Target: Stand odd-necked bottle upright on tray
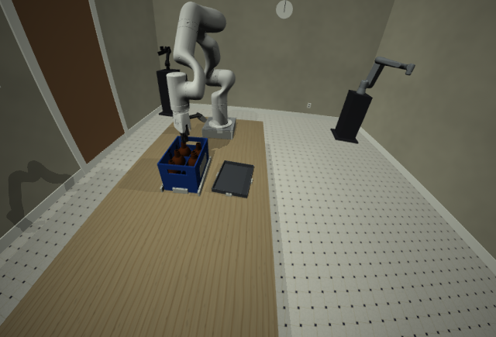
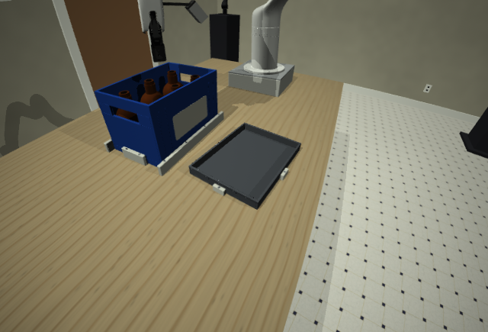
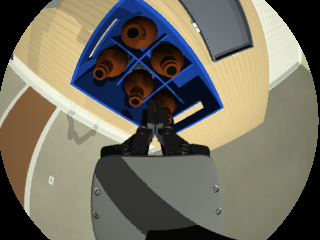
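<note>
A blue crate (image 2: 159, 111) stands on the wooden table and holds several brown bottles, all upright. One bottle (image 2: 149, 91) is in the middle and one (image 2: 171, 79) is behind it. In the wrist view the crate (image 3: 143, 60) shows the bottle mouths from above. One bottle (image 3: 167, 102) is partly hidden by my fingers. My gripper (image 2: 157, 50) hangs above the middle of the crate, clear of the bottle tops. Its fingers (image 3: 158, 120) are shut together with nothing between them. The dark grey tray (image 2: 246, 162) lies flat to the right of the crate with nothing on it.
White stop blocks (image 2: 133, 155) and a rail (image 2: 191, 143) frame the crate. Small white blocks (image 2: 218, 188) sit at the tray's edges. The arm's base (image 2: 261, 78) stands behind the tray. The table edge runs along the right, by the tiled floor.
</note>
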{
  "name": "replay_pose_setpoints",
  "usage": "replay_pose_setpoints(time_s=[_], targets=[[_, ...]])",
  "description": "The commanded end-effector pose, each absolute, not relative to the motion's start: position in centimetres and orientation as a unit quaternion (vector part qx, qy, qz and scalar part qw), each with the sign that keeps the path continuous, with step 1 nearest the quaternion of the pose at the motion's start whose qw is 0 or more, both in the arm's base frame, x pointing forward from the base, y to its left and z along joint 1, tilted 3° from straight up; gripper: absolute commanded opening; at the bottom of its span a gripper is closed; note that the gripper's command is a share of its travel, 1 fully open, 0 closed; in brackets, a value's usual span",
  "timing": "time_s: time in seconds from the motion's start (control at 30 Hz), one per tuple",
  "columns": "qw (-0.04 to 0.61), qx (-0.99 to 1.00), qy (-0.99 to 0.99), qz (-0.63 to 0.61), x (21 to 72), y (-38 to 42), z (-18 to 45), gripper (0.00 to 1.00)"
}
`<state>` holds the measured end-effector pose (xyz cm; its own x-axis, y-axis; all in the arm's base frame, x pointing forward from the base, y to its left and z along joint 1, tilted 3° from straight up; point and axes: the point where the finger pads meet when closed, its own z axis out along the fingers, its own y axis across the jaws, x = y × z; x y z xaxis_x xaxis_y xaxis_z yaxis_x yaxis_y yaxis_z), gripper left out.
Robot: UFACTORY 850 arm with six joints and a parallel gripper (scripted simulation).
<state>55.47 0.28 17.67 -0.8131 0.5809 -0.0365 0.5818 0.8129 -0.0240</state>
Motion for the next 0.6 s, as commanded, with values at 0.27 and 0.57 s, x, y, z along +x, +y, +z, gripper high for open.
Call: replay_pose_setpoints(time_s=[0.27,0.57], targets=[[0.016,0.306,0.952,-0.018,54.72,4.18,17.6,0.0],[0.016,0.306,0.952,-0.018,54.72,4.18,17.6,0.65]])
